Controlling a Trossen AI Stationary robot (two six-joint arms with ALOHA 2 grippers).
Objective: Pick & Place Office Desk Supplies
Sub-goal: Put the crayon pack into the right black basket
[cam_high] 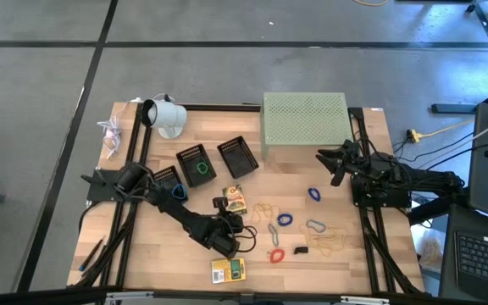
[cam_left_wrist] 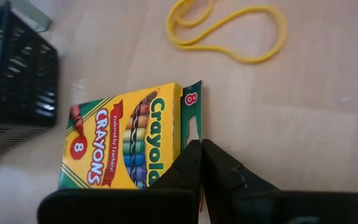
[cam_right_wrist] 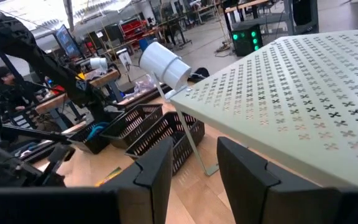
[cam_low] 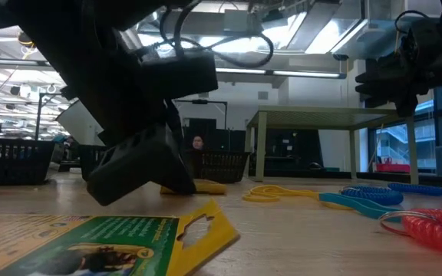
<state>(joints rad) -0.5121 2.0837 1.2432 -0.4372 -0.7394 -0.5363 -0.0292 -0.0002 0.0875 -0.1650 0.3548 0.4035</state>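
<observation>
Wooden-plank worktop (cam_high: 329,263) on a grey floor with dark tape lines; behind it an open workshop with benches, monitors, ceiling lights and a person in the background.

Pale green perforated stand (cam_high: 304,124) at the far edge. Three black mesh baskets (cam_high: 236,156) in a row beside it, white cup-like object (cam_high: 163,116) at the far left corner.

Left arm reaches in toward the middle. Left claw (cam_left_wrist: 201,163) is closed, fingertips pressed together right at the edge of a crayon box (cam_left_wrist: 129,138); can't tell if the flap is pinched. Box reads "Crayola CRAYONS 8", small line looks like "Preferred by Teachers". It lies flat just beside a basket, mid-worktop.

Right arm waits raised near the stand's right end; right claw (cam_right_wrist: 194,168) fingers apart, nothing between them.

Second yellow packet (cam_high: 228,270) lies flat at the near edge, print unreadable.

Rubber bands scattered right of centre: yellow (cam_left_wrist: 229,31), blue (cam_high: 314,194), red (cam_high: 275,254).
</observation>
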